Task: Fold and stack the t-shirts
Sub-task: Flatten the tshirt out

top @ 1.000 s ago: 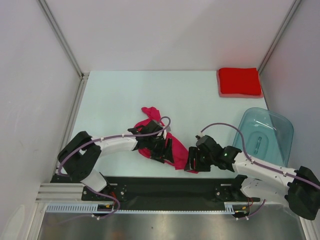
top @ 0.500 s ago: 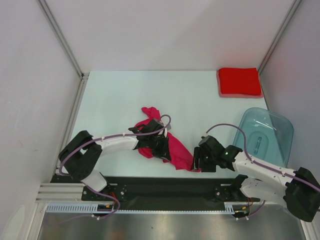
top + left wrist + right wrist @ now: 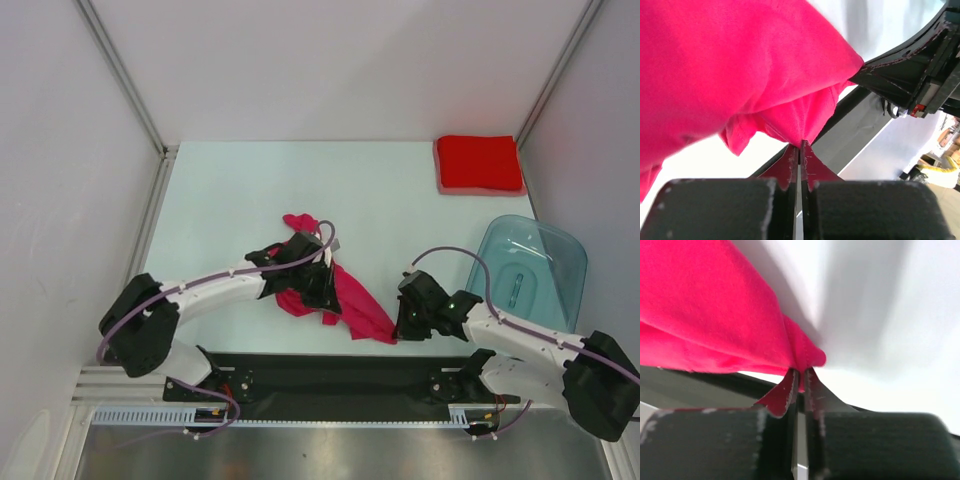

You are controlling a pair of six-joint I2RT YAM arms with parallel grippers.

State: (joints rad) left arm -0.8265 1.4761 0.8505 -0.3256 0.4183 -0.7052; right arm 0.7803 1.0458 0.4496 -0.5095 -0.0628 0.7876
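A crumpled magenta-pink t-shirt (image 3: 350, 295) lies near the table's front edge, between the two arms. My left gripper (image 3: 322, 290) is shut on a fold of the pink t-shirt (image 3: 765, 75); its jaws pinch the cloth at their tips (image 3: 800, 145). My right gripper (image 3: 400, 325) is shut on the t-shirt's right corner (image 3: 802, 357), with the cloth caught between its jaws (image 3: 800, 372). A red t-shirt (image 3: 478, 164) rests folded flat at the back right of the table.
A translucent blue-grey plastic tub (image 3: 530, 268) stands at the right, beside the right arm. White walls with metal posts (image 3: 125, 80) close the table on three sides. A black rail (image 3: 330, 372) runs along the near edge.
Both grippers have closed on the pink t-shirt. The right gripper slid a little right to the cloth's corner; the left arm shifted slightly.
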